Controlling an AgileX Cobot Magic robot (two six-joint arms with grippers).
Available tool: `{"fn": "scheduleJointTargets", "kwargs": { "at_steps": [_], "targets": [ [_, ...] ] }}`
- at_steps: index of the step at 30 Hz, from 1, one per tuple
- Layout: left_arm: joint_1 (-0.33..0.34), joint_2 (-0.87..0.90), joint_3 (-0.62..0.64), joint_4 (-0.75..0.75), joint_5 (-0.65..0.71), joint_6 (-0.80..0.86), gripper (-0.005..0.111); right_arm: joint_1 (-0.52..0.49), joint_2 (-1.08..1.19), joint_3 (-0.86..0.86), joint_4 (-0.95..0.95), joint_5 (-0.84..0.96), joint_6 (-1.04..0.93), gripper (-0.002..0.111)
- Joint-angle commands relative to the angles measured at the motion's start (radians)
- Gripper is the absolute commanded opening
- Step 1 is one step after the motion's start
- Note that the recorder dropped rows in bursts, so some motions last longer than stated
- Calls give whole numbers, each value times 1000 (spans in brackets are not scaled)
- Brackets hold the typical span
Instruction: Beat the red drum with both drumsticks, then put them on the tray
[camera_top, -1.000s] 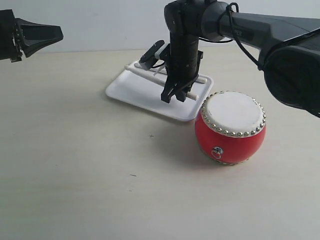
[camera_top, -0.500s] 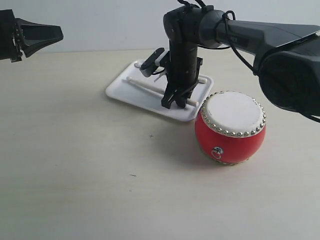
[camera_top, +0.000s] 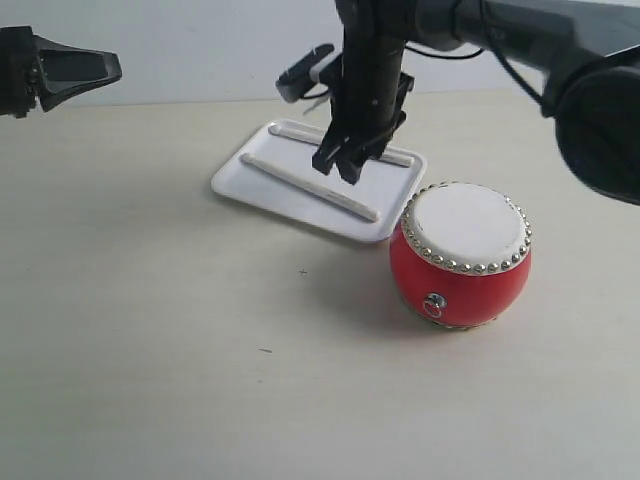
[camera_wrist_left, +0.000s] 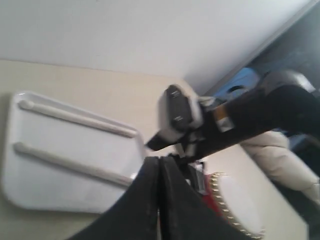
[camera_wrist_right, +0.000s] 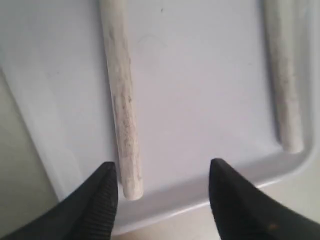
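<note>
Two drumsticks (camera_top: 310, 187) lie on tray (camera_top: 265, 192); right tool (camera_top: 337, 170) released (left tool (camera_top: 113, 68) clenched).

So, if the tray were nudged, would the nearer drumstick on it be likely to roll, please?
Probably: the nearer drumstick looks thin and round, so it could roll sideways. The tray has a low raised rim that should likely stop it. It looks straight and slender, so probably stiff and light to lift.

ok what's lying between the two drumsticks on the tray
Nothing: only bare tray floor separates the two drumsticks, seen plainly in the right wrist view. The open right pincer hangs above that stretch.
</note>
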Motion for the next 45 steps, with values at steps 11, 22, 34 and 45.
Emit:
{"fn": "scheduleJointTargets", "kwargs": {
  "at_steps": [11, 22, 34, 45],
  "targets": [
    [-254, -432, 149, -51, -971, 315, 0, -22, -572, 493, 159, -70, 21, 0],
    [-443, -578, 249, -51, -1038, 293, 0, -46, -1281, 1283, 216, -969, -23, 0],
    [-443, -579, 284, -51, -1057, 302, 0, -46, -1631, 1406, 408, -925, 14, 0],
    [-443, -579, 284, -51, -1057, 312, 0, -46, -1754, 1406, 408, -925, 14, 0]
  ]
}}
